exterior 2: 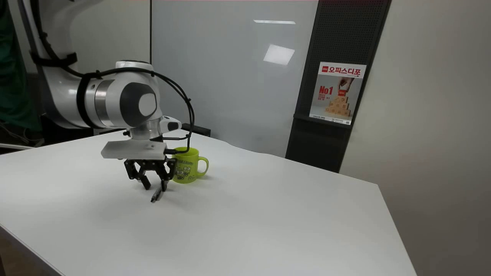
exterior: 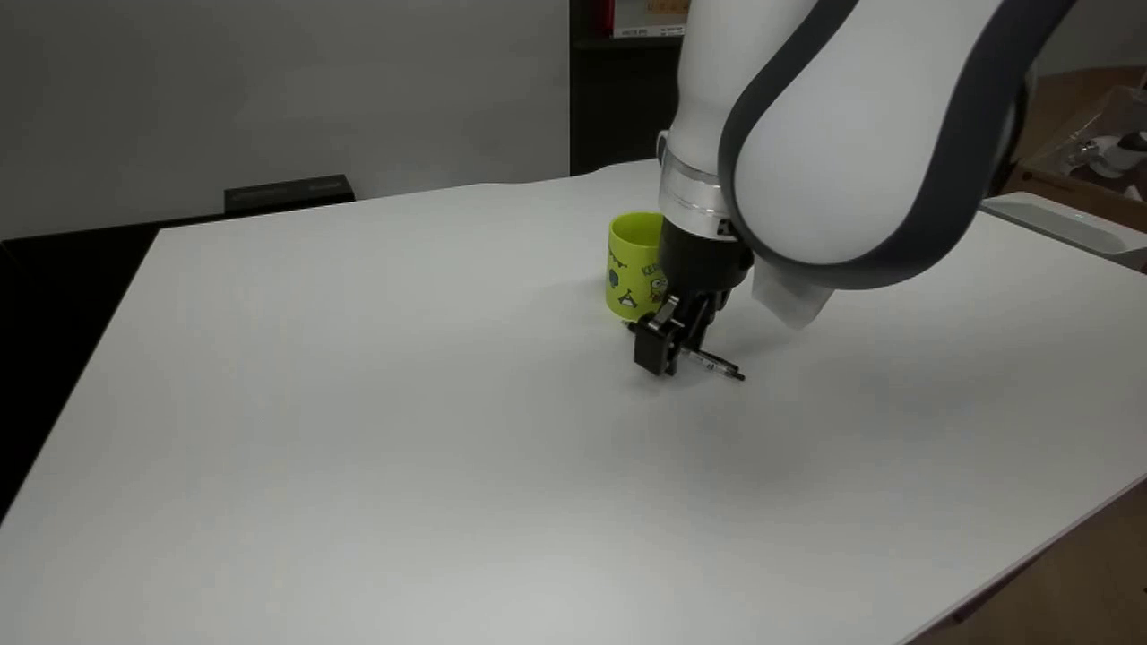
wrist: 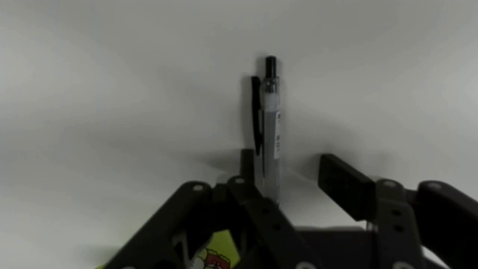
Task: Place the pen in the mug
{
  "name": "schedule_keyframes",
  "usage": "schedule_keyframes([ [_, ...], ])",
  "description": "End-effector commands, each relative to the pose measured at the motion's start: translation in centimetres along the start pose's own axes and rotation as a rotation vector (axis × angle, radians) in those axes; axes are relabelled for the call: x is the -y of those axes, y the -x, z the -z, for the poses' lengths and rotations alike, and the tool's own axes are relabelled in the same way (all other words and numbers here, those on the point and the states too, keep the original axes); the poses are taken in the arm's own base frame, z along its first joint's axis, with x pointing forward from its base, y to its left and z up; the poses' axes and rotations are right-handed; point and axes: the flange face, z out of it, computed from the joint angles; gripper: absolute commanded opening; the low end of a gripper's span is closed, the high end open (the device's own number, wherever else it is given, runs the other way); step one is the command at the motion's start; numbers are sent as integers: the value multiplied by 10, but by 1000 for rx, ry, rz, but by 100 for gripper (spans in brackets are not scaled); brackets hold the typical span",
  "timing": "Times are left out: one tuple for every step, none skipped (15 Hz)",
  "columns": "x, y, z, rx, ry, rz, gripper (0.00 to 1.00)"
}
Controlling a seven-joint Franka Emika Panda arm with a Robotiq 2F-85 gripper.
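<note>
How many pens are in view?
1: the slim grey black-clipped pen on the white table, between the open jaws of the black hand. The white arm may hide others.

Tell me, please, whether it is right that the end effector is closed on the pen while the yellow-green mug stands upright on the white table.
Not quite: the end effector is open, its fingers apart in the wrist view with a gap beside the pen. The yellow-green mug does stand upright on the white table.
</note>
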Motion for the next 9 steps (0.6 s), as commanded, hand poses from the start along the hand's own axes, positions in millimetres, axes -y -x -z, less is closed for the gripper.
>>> schedule_keyframes([
  [-2, -5, 2, -12, -31, -46, 19],
  [-3, -5, 3, -16, -38, -56, 13],
  [-5, -5, 5, -19, -44, -64, 5],
  [-7, -4, 7, -20, -51, -77, 2],
  [-9, -3, 8, -21, -58, -89, 0],
  [-11, -3, 10, -23, -62, -99, 1],
  [-12, -1, 11, -22, -75, -110, 3],
  [-13, 0, 13, -20, -83, -119, 3],
  [-13, 0, 18, -16, -97, -122, 3],
])
